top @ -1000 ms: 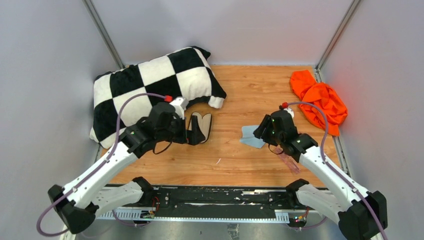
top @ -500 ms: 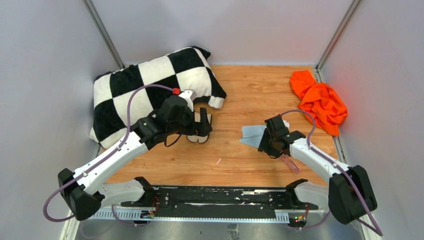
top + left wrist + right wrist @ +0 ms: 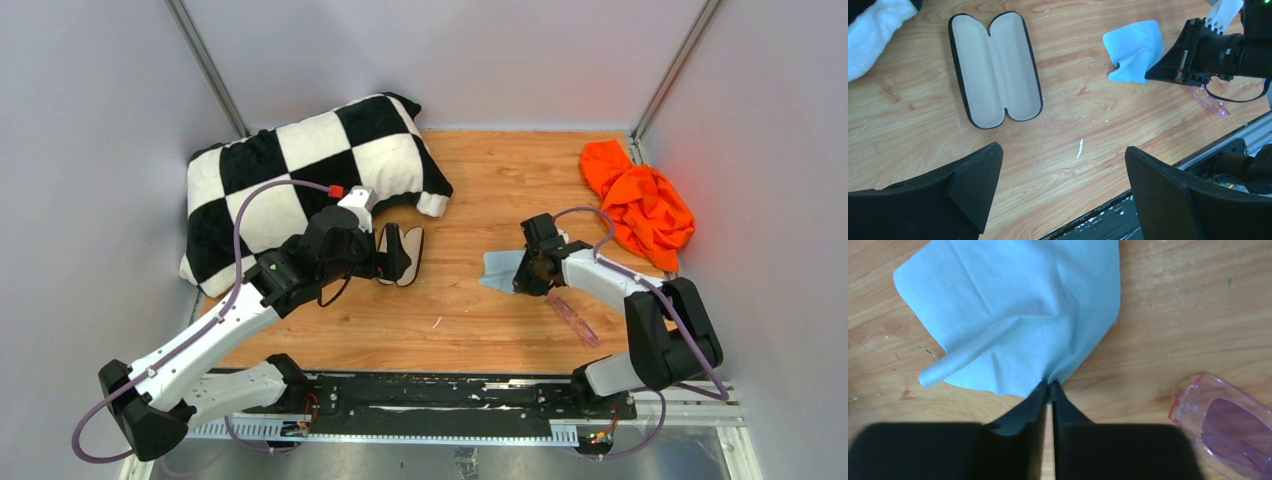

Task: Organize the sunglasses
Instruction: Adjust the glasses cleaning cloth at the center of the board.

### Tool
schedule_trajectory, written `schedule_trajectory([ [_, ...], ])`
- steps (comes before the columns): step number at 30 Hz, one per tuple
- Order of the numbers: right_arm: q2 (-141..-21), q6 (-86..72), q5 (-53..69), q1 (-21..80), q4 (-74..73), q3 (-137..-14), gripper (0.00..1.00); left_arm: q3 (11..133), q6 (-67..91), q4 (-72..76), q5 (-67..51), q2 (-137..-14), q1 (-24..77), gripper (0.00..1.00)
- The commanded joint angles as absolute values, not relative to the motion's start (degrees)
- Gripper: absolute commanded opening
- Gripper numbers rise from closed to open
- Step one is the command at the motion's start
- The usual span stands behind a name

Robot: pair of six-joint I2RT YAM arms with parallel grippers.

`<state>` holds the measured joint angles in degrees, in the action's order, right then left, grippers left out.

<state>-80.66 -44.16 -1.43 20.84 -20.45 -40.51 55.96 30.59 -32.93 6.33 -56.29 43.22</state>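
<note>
right gripper (image 3: 1049,390): fingers pressed together, pinching the near edge of the light blue square cloth (image 3: 1018,305). The cloth bunches into creases at the pinch and otherwise lies flat on the wooden table (image 3: 480,320).
left gripper (image 3: 1063,195): spread as wide as it goes, holding nothing. It hovers just beside the black oval hard case with beige lining (image 3: 995,67), which lies open and empty.
sunglasses: translucent pink folded sunglasses (image 3: 1233,435), flat on the table and untouched, not in the case.
key relation: the sunglasses are just beside the right fingers, on the side toward the robot and off to the right. They sit outside the pinch, not between the pads. The wrist view shows only one lens end, at the lower right corner.
long axis: in the top view it runs diagonally, from near the right gripper down toward the near right table edge.
nearer arm: right, clearly. The left is well apart from them, over by the case.
stage: judged early. The cloth is gripped first, and the glasses are not yet picked up.
next move needs: probably the cloth dealt with first. After that the right fingers must open and line up across the thin frame.
risk: dragging the cloth could nudge the glasses.
clutter: a black-and-white checkered pillow (image 3: 300,180) at far left, a crumpled orange garment (image 3: 640,205) at far right.
</note>
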Motion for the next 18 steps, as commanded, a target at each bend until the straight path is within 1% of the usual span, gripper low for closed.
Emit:
schedule_trajectory([
  [1, -83.1, -44.29, 0.58, 20.11, -20.22, -41.65, 0.0, 53.18, 30.31, -31.21, 8.55, -54.32, 43.59, 1.0],
  [5, -81.87, -44.08, 3.29, 20.87, -20.68, -41.19, 0.0, 51.86, 30.24, -30.52, 9.13, -53.28, 43.6, 1.0],
  [8, -78.97, -45.09, 4.16, 23.21, -23.46, -40.43, 0.0, 53.0, 29.77, -31.24, 8.07, -54.73, 43.59, 1.0],
  [14, -70.16, -50.01, 4.79, 33.52, -28.65, -35.33, 0.0, 54.3, 30.24, -29.84, 5.88, -57.69, 43.59, 1.0],
  [15, -69.21, -51.19, 5.06, 35.03, -29.44, -34.29, 0.05, 54.38, 30.31, -29.45, 5.62, -58.26, 43.59, 1.0],
  [18, -65.82, -53.1, 6.24, 36.12, -31.9, -31.74, 0.32, 54.99, 30.39, -29.09, 4.97, -59.92, 43.59, 1.0],
])
